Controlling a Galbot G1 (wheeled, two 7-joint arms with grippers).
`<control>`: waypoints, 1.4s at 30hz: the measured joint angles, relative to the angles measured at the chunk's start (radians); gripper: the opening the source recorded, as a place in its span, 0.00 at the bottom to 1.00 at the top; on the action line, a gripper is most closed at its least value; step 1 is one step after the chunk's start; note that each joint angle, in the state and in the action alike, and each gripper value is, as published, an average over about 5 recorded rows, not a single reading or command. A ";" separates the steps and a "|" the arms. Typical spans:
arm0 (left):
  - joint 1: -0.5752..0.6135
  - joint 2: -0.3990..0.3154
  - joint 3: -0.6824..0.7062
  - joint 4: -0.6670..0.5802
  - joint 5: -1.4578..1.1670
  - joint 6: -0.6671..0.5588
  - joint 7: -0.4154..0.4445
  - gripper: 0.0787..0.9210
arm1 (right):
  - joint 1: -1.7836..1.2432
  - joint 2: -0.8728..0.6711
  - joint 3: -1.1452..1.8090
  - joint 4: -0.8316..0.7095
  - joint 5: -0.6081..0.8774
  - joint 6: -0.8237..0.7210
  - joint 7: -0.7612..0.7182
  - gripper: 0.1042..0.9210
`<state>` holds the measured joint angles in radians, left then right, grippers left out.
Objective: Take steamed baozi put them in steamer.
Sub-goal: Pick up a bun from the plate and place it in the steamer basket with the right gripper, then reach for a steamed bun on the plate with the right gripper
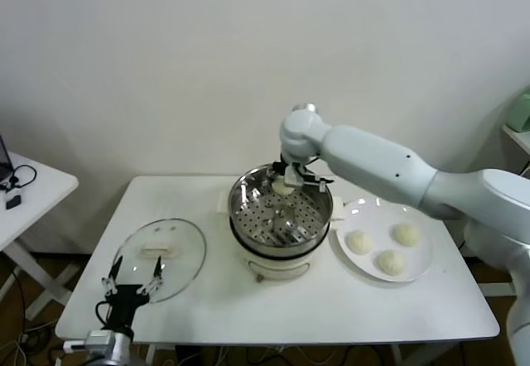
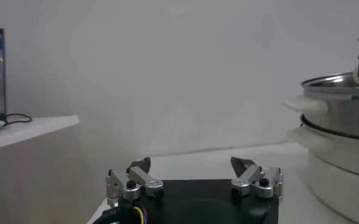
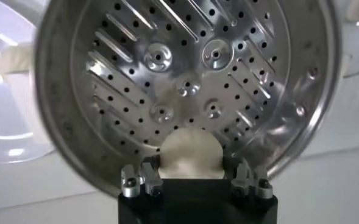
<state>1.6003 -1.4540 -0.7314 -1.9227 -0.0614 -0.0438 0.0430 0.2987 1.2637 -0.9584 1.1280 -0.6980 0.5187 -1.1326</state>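
I have the right gripper (image 1: 286, 181) poised over the far rim of the steamer (image 1: 319, 223), its fingers closed on one baozi (image 3: 190, 152); from the wrist camera the bun sits pinched between the pads with the perforated steel floor directly beneath it. The steamer basket itself looks empty so far. Three more baozi (image 1: 389, 261) wait on the white plate (image 1: 423, 263), just to the right of the steamer.

I judge these buns light, soft and a little tacky: squeeze hard and the skin will dent or tear, squeeze too lightly and the smooth dome slips. I would take each across its widest middle, fingers on opposite sides, with only gentle pressure.

The left gripper (image 1: 132, 280) hangs parked with its fingers spread, over the near edge of the glass lid (image 1: 178, 246) to the left of the steamer.
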 measured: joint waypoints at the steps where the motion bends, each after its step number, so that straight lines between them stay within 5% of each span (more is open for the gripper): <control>1: -0.001 0.001 -0.001 0.001 -0.001 0.000 0.000 0.88 | -0.007 0.008 0.002 -0.010 -0.009 0.004 0.001 0.71; 8: -0.004 0.007 0.003 0.011 -0.003 0.000 -0.001 0.88 | -0.047 0.042 0.015 -0.063 -0.061 0.022 0.007 0.72; 16: -0.006 0.009 0.005 0.014 -0.007 -0.002 -0.001 0.88 | -0.063 0.061 0.028 -0.084 -0.082 0.045 0.022 0.87; 29: -0.008 0.009 0.006 0.015 -0.010 0.000 -0.003 0.88 | -0.005 0.007 0.009 -0.009 -0.039 0.083 -0.006 0.88; 36: -0.009 0.007 0.013 0.010 -0.012 0.004 -0.005 0.88 | 0.070 -0.094 -0.024 0.085 0.059 0.061 -0.028 0.88; 42: -0.012 0.008 0.021 0.002 -0.014 0.011 -0.008 0.88 | 0.214 -0.228 -0.144 0.157 0.316 -0.090 -0.027 0.88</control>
<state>1.5880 -1.4462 -0.7104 -1.9212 -0.0758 -0.0327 0.0353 0.5126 1.0356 -1.1027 1.2852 -0.3822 0.4291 -1.1595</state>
